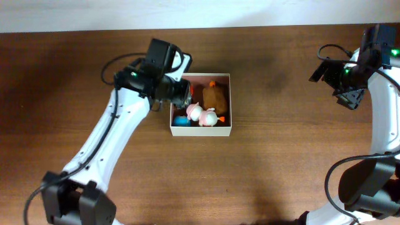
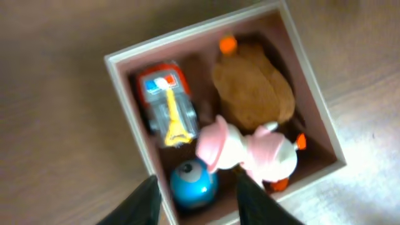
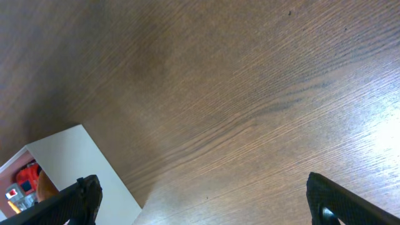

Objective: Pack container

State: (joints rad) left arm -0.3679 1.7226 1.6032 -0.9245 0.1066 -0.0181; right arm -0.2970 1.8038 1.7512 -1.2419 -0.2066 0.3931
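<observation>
The container (image 1: 223, 131) is a square white-walled box with a reddish-brown floor at the table's middle. It holds a brown plush toy (image 1: 215, 96), a pink and white toy (image 1: 204, 115), a blue ball (image 1: 181, 120) and a small toy truck (image 2: 166, 103). My left gripper (image 2: 195, 200) is open and empty above the container's left side, its fingers either side of the wall by the blue ball (image 2: 192, 182). My right gripper (image 3: 203, 203) is open and empty over bare wood at the far right, well away from the container (image 3: 69, 156).
The dark wooden table (image 1: 287, 162) runs all round the container. The left arm (image 1: 109, 137) crosses the table's left half. The right arm (image 1: 381, 106) stands along the right edge. A pale wall borders the table's far edge.
</observation>
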